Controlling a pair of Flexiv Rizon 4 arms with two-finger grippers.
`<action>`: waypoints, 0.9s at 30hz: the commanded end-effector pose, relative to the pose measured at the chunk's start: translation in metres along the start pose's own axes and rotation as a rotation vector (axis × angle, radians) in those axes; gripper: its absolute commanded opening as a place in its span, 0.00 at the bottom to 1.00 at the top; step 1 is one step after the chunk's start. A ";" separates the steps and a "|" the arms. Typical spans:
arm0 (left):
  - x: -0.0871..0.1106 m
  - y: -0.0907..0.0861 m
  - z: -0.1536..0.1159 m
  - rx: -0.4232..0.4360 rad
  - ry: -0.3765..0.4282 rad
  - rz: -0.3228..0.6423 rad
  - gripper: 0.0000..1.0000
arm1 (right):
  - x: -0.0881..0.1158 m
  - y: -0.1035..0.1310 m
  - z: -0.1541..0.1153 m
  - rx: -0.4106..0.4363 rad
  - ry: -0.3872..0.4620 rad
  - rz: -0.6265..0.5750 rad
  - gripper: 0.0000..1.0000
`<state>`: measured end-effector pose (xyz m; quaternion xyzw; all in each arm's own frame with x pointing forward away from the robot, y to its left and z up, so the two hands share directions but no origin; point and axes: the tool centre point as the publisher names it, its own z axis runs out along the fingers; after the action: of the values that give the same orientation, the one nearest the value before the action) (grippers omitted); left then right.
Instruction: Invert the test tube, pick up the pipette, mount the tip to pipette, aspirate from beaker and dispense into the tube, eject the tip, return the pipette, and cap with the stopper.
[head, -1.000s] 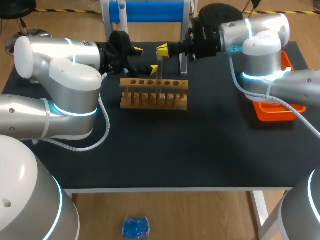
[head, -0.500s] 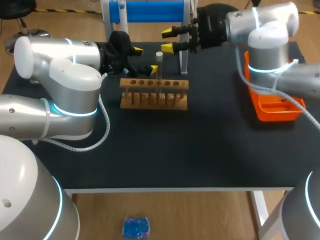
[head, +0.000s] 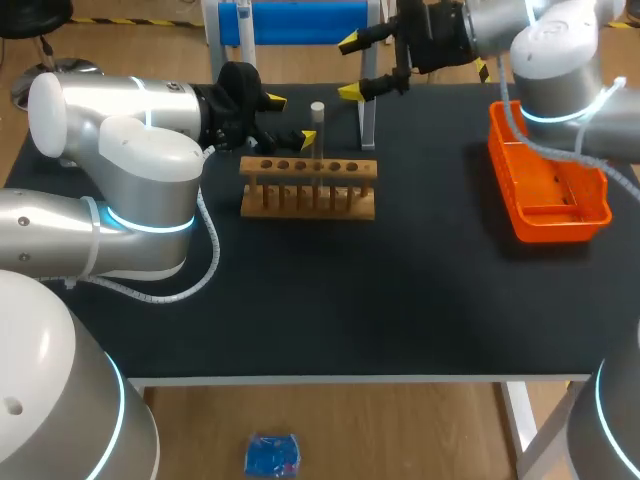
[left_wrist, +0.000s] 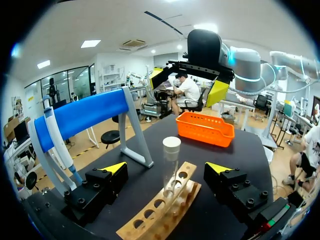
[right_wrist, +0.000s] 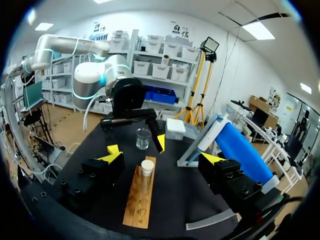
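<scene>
Head view. Matte black table (head: 400, 290). Pale wooden rack (head: 308, 187), a flat bar with a row of round holes, at the far middle. Clear glass test tube (head: 318, 150) upright in the rack, glass faint against the dark cloth; white cylindrical stopper (head: 317, 107) on top. Orange plastic tray (head: 548, 190), rectangular, slotted-walled, to the right. Left tool (head: 291, 120) straddling the tube, fingers apart. Right tool (head: 350, 68) over the far edge, spread wide, empty.

Left wrist view. Left tool (left_wrist: 166, 169) wide apart; tube (left_wrist: 170, 167) between the yellow tips, touching neither; tube foot hidden in the rack (left_wrist: 160, 210). Blue-and-white pipette (left_wrist: 54, 132) hanging on a blue-barred stand (left_wrist: 87, 116) beside the tool.

Right wrist view. Right tool (right_wrist: 161, 156) apart, nothing held. Rack (right_wrist: 139, 200) ahead with the stoppered tube (right_wrist: 147, 177); small clear glass beaker (right_wrist: 143, 139) and white box (right_wrist: 175, 128) beyond.
</scene>
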<state>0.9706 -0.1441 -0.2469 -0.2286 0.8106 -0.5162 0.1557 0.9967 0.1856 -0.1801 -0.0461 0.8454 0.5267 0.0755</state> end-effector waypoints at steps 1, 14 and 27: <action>-0.001 0.000 0.000 0.000 0.002 0.000 1.00 | 0.001 -0.001 -0.011 0.083 0.016 -0.004 1.00; -0.001 0.000 0.000 0.000 0.002 0.000 1.00 | 0.010 -0.034 -0.023 0.183 0.000 -0.007 1.00; -0.001 0.000 0.000 0.000 0.002 0.000 1.00 | 0.013 -0.033 -0.022 0.136 -0.010 -0.004 1.00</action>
<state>0.9706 -0.1442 -0.2469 -0.2286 0.8106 -0.5162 0.1557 0.9881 0.1516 -0.2023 -0.0401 0.8783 0.4690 0.0834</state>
